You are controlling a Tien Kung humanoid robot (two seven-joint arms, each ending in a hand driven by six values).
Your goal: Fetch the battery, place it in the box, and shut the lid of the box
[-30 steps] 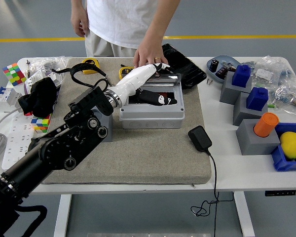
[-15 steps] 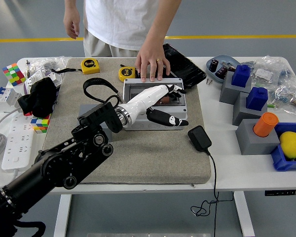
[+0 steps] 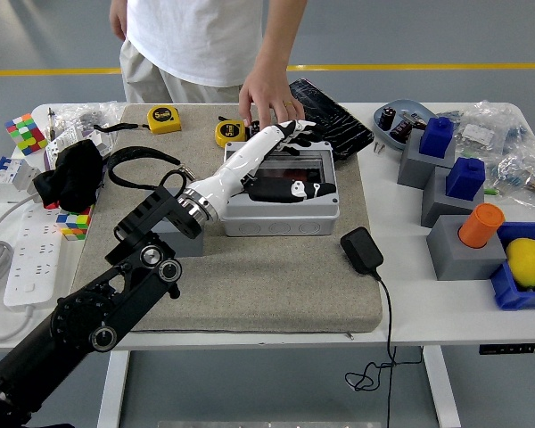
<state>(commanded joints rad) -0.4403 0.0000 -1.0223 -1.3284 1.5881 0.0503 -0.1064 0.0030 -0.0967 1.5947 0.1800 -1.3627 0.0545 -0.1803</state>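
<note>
Grey plastic box (image 3: 281,201) sits mid-mat on the grey felt pad (image 3: 250,267), directly under the robot's white left hand (image 3: 272,160), whose arm reaches in from seven o'clock. Its fingers (image 3: 296,130) lie stretched and loose over the clear-windowed lid, gripping nothing; the black thumb rests across the top. Through the window only dark, reddish shapes show, so the battery cannot be told. At twelve o'clock a person's hand (image 3: 272,96) is just behind the box's far edge. Half a second ago the robot's hand lay lower, toward the front wall; it has shifted back toward the person's.
</note>
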